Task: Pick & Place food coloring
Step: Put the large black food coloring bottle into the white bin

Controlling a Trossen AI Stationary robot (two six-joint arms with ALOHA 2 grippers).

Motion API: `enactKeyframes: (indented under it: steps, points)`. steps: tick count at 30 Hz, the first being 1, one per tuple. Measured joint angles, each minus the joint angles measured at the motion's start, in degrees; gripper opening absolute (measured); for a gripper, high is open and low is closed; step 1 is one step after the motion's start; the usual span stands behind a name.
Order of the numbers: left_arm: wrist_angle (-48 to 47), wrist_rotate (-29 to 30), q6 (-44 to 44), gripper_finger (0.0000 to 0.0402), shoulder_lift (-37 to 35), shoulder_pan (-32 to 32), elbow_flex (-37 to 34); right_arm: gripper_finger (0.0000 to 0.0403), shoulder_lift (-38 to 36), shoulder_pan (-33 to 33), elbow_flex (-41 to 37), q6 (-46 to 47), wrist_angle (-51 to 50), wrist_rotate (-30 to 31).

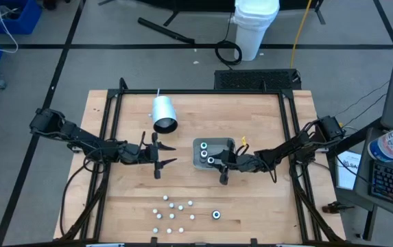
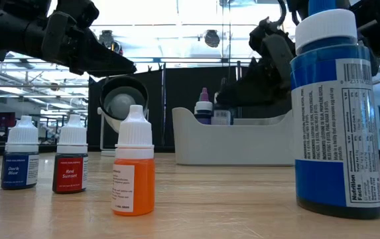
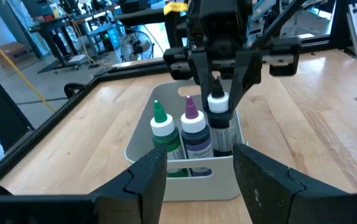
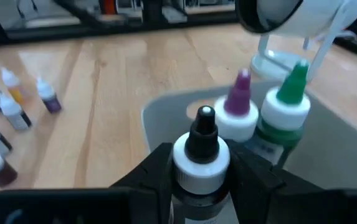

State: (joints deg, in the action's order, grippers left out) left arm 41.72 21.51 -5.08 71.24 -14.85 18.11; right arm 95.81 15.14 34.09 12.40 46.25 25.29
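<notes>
The right gripper (image 4: 200, 171) is clamped on a black-tipped bottle (image 4: 201, 146), its dark fingers pressed to either side of the white collar, and holds it upright in the grey tray (image 1: 215, 152). In the left wrist view the bottle hangs inside the tray, toward its right side, beside a purple-tipped bottle (image 3: 192, 134) and a green-tipped bottle (image 3: 162, 134) already standing inside. By my reading this is the placing step: the bottle needs lowering straight down into the free spot next to the purple one, without nudging its neighbours, before the fingers let go.

The left gripper (image 1: 160, 156) waits at about nine o'clock from the tray, fingers spread wide and holding nothing.

The tray is smooth, matte plastic with rounded corners and low walls. The bottles in it are squat cylinders with white shoulders and tapered nozzles. At about six o'clock on the pale wooden surface (image 1: 265, 199), well apart from the tray, the remaining small dropper bottles (image 1: 172, 211) stand in a loose cluster, with a wider blue bottle (image 1: 217, 215) just beside them. A white cylinder (image 1: 163, 113) sits tilted on a stand at eleven o'clock.
</notes>
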Motion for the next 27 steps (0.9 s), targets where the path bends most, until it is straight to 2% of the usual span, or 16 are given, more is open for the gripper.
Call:
enactKeyframes:
  steps: [4, 7, 12, 27]
  points:
    - [-1.6, -3.8, 3.9, 0.0189, 0.0, 0.0, 0.0, 0.0119, 0.0, 0.3, 0.0, -0.1, 2.2, 0.1]
    - [-1.7, -5.4, 3.6, 0.0189, 0.0, 0.0, 0.0, 0.0123, 0.0, 0.3, 0.1, -0.3, 2.3, 0.0]
    - [-1.3, -5.0, 3.7, 0.0189, 0.0, 0.2, 0.0, 0.0112, 0.0, 0.3, 0.1, -1.8, 2.5, 0.0]
    - [-1.7, -5.0, 3.3, 0.0189, 0.0, 0.2, 0.0, 0.0117, 0.5, 0.3, 3.7, -5.6, 1.0, -1.6]
